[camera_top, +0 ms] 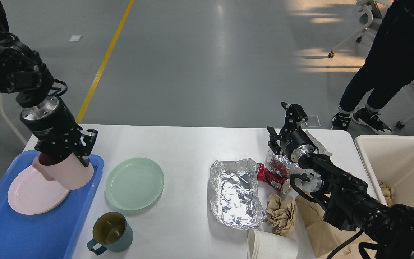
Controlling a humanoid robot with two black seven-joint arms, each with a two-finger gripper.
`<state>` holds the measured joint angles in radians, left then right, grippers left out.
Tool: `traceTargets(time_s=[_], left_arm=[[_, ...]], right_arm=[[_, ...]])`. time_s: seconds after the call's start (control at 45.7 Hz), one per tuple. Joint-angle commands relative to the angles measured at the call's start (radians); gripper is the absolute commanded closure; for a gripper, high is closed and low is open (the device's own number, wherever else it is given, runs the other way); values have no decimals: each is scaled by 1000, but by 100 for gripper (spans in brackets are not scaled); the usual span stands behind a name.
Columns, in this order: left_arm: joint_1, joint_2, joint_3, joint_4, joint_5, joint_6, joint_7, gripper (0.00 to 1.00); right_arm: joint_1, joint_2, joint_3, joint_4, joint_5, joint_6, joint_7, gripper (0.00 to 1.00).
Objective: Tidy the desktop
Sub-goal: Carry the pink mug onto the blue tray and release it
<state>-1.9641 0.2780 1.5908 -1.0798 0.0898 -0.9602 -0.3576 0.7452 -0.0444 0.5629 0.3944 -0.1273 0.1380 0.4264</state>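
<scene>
Left gripper (65, 153) clamped on pink cup (67, 172), held directly above blue tray (31, 230) at the desktop's (185, 144) left edge; release lies further left and down. Right gripper (282, 126) open, idle

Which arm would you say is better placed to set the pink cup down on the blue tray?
Left: its gripper already holds the pink cup above the blue tray, while the right gripper is far off by the foil.
</scene>
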Motion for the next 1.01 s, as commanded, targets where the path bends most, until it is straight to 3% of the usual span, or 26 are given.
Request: traceTargets(time_s=[0.0, 0.197, 0.394, 0.985], left_arm=[[-3, 116, 101, -3, 2, 0, 0, 100], [118, 320, 155, 93, 2, 0, 8, 100], [315, 414, 117, 242, 1, 0, 0, 100], [720, 389, -109, 524, -8, 0, 6, 100]], right_arm=[[0, 0, 0, 0, 0, 0, 0, 0], [0, 0, 0, 0, 0, 0, 0, 0], [0, 0, 0, 0, 0, 0, 0, 0], [0, 0, 0, 0, 0, 0, 0, 0]])
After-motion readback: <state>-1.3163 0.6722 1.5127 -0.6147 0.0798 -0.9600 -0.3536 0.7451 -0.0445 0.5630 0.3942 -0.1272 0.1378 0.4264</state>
